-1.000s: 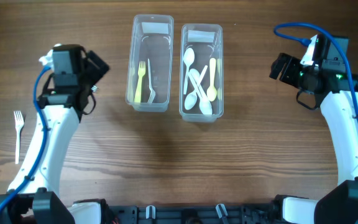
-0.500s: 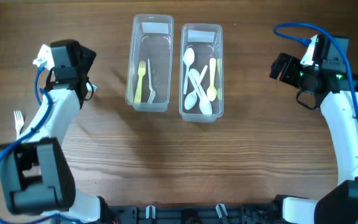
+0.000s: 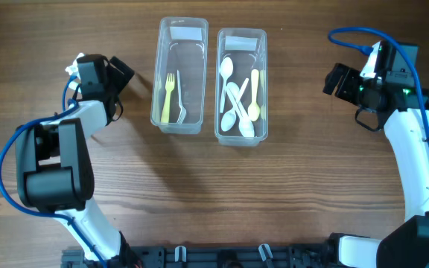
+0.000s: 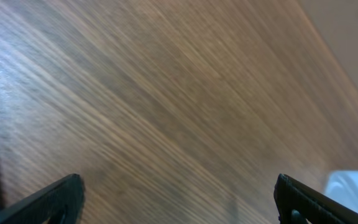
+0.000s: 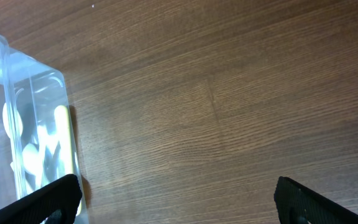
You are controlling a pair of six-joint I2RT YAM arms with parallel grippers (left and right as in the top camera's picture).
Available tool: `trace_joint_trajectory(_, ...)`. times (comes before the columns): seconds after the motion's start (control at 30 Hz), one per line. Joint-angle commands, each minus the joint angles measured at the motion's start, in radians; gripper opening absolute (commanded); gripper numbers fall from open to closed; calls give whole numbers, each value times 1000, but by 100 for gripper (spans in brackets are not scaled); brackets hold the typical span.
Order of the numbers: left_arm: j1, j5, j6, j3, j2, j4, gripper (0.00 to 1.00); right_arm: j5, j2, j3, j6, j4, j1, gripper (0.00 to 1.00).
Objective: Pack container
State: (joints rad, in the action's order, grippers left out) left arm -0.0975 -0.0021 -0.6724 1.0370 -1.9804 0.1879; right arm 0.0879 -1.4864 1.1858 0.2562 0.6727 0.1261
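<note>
Two clear containers stand at the back middle. The left container (image 3: 178,33) holds a yellow fork (image 3: 166,95) and a clear fork (image 3: 180,97). The right container (image 3: 241,37) holds several white and yellow spoons (image 3: 234,97); it also shows in the right wrist view (image 5: 23,118). My left gripper (image 3: 122,75) is open and empty, just left of the left container; its wrist view (image 4: 176,190) shows mostly blurred wood. My right gripper (image 3: 333,79) is open and empty, right of the spoon container, over bare wood (image 5: 176,186).
The left arm (image 3: 54,167) is folded over the table's left side and covers the spot where a white fork lay. A white shape (image 4: 353,186) sits at the lower right edge of the left wrist view.
The left arm has swung round and folded back, its gripper now pointing at the left container. The white fork at the far left is now hidden under it. The right arm has not moved.
</note>
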Motion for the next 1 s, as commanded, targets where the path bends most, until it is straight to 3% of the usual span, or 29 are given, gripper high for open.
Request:
trace_joint_trajectory(0.0, -4, 55, 37, -3, -21, -58, 100, -13, 9, 10, -18, -3, 2, 100)
trace_joint_trajectory(0.27, -4, 34, 36, -3, -16, -269, 100, -13, 9, 10, -18, -3, 2, 100)
trace_joint_trajectory(0.5, -4, -162, 26, -3, 66, -436, 100, -13, 9, 10, -18, -3, 2, 100)
trace_joint_trajectory(0.97, -4, -119, 41, -3, 285, -463, 100, -13, 9, 10, -18, -4, 2, 100)
